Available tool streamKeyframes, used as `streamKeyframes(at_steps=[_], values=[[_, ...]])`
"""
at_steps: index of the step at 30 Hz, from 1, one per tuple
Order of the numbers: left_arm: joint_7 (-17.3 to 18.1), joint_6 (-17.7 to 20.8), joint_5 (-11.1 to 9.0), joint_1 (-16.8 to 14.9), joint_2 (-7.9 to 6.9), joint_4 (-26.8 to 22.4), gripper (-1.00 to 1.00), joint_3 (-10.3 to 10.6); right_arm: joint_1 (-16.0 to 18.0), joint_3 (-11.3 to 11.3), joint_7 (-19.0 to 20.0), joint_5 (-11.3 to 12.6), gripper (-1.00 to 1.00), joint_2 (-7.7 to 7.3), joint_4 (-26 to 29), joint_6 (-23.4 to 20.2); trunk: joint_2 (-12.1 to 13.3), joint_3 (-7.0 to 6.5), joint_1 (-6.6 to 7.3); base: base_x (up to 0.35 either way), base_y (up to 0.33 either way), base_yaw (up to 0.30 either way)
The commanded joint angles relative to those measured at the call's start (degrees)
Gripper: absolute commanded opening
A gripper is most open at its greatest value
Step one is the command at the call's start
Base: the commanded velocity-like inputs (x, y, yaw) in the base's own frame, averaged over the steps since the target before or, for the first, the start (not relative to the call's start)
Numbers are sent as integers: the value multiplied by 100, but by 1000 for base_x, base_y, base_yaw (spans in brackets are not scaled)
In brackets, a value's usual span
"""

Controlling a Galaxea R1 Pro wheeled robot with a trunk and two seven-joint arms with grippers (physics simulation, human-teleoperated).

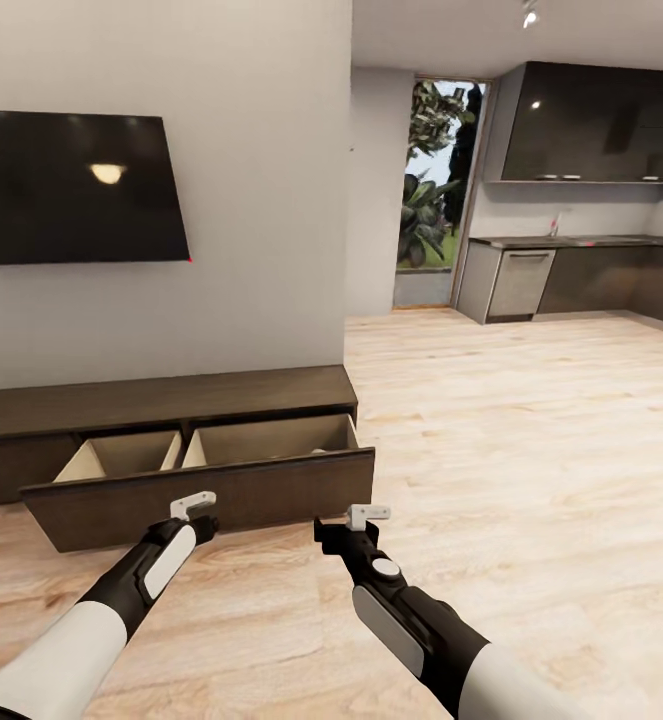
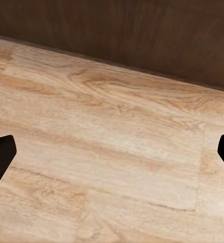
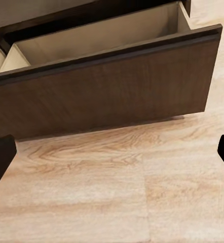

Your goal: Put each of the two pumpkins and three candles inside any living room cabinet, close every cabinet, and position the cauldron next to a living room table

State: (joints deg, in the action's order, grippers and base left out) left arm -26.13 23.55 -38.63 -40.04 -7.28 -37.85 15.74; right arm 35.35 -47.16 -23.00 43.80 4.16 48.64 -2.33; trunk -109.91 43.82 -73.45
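We stand on pale wood floor facing the cabinet, the long low dark-brown unit set against the grey wall beneath a black television. Its wide drawer is pulled out toward us, the dark front tilted slightly across our view and the pale interior split into two compartments by a divider. We cannot make out anything lying inside the compartments from the head view; only a faint shape sits at the far edge of the right one, too small to tell.

Our left gripper hovers just in front of the drawer front, near its middle. In the left wrist view its dark fingertips sit at the two edges of the picture, spread wide apart, with bare floor between them and the dark front above, so it is released and holds nothing.

Our right gripper hangs near the drawer's right corner, just off the front. In the right wrist view its fingertips are likewise wide apart over bare floor, released and empty, with the drawer front and its pale interior beyond.

Past the wall's end, the grey kitchen units and a tall window with greenery stand well apart from us
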Motion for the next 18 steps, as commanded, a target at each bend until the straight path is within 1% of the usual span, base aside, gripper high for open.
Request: streamKeyframes(at_steps=[1, 5, 12, 18], values=[[-53, 9, -56, -4, -10, -11, 100, 42, 7, -19, -41, 20, 100, -3, 8, -2, -3, 6, 1, 0, 0, 74], [-54, 7, -39, -4, -7, -15, 100, 55, 7, -21, -40, 22, 100, -3, 6, 17, -3, 13, 1, 0, 0, 112], [-52, 9, 0, -4, -4, -14, 100, 80, 7, -31, -40, 15, 100, -3, 6, 32, -284, 165, -153, 0, 0, 142], [-58, 1, 12, -4, 16, -11, 100, 109, 7, -39, -39, 15, 100, -3, 6, 70, -524, 276, -285, 0, 0, 19]])
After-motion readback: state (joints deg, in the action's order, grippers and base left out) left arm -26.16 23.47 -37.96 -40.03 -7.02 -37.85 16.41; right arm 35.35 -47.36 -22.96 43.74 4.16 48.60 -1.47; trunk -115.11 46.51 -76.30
